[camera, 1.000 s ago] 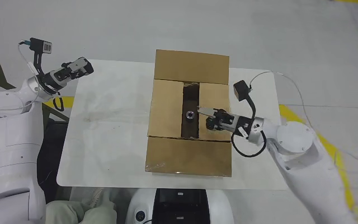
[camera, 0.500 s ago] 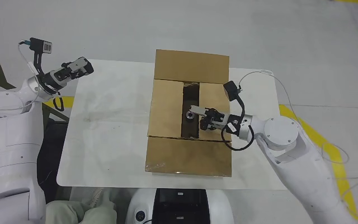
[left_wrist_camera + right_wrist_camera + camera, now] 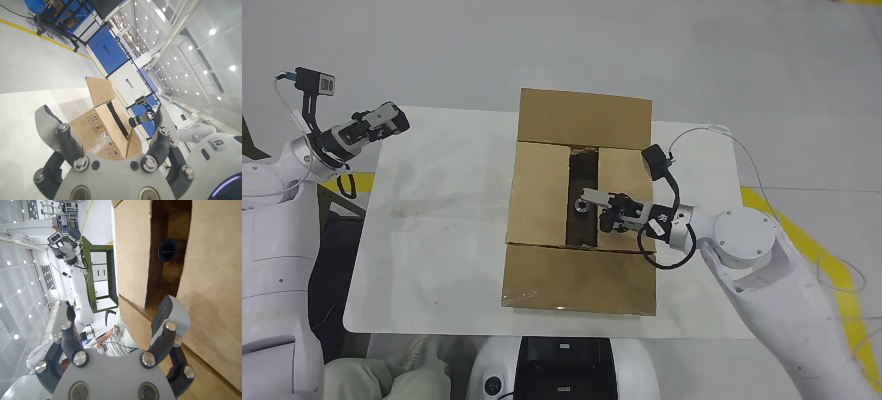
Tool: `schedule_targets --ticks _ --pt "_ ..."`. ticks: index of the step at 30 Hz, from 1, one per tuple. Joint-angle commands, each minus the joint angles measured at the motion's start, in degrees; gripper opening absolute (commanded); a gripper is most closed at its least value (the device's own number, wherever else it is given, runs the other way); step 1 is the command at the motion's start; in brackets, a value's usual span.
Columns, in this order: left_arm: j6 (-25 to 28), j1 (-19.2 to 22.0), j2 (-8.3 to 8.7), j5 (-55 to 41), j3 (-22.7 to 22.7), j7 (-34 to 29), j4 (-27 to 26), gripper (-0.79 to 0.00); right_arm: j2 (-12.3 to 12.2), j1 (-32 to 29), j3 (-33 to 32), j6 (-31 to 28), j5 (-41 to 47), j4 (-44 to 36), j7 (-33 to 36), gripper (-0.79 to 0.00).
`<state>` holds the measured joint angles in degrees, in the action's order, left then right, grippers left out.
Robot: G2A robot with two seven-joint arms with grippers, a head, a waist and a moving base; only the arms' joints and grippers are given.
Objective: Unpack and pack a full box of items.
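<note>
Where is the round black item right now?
The round black item sits inside the cardboard box, seen through the gap in its top, close by the open right gripper in the top view.

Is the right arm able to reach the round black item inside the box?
Probably yes: the right gripper is open at the slot between the box flaps, where the round black item lies uncovered, though the slot looks narrow for spread fingers.
</note>
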<state>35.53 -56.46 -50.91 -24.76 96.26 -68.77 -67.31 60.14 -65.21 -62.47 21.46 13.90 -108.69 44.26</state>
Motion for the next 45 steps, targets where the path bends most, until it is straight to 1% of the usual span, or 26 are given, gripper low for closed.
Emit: schedule_targets --ticks 1,9,18,27,31,35,41,45 --pt "0.00 0.00 0.00 0.00 0.00 0.00 0.00 0.000 0.25 -0.04 1.33 -0.71 -0.10 0.44 -0.63 0.000" --pt "0.00 0.00 0.00 0.00 0.00 0.00 0.00 0.000 1.95 5.33 8.48 -1.51 -1.35 5.20 0.02 0.000" --pt "0.00 0.00 0.00 0.00 0.00 0.00 0.00 0.000 3.86 8.86 13.65 -3.42 -0.79 10.75 -1.05 0.000" --pt "0.00 0.00 0.00 0.00 0.00 0.00 0.00 0.000 5.96 11.44 16.88 -9.46 4.53 17.01 0.22 0.000" --pt "0.00 0.00 0.00 0.00 0.00 0.00 0.00 0.000 6.59 11.61 16.97 -11.68 6.80 18.57 -0.36 0.000" --pt "0.00 0.00 0.00 0.00 0.00 0.00 0.00 0.000 6.71 11.32 16.03 -13.46 7.97 19.02 0.01 0.000" --pt "0.00 0.00 0.00 0.00 0.00 0.00 0.00 0.000 6.59 10.16 13.28 -16.80 11.54 17.89 1.52 0.000" --pt "0.00 0.00 0.00 0.00 0.00 0.00 0.00 0.000 6.51 9.78 11.94 -18.09 12.38 16.15 2.41 0.000"
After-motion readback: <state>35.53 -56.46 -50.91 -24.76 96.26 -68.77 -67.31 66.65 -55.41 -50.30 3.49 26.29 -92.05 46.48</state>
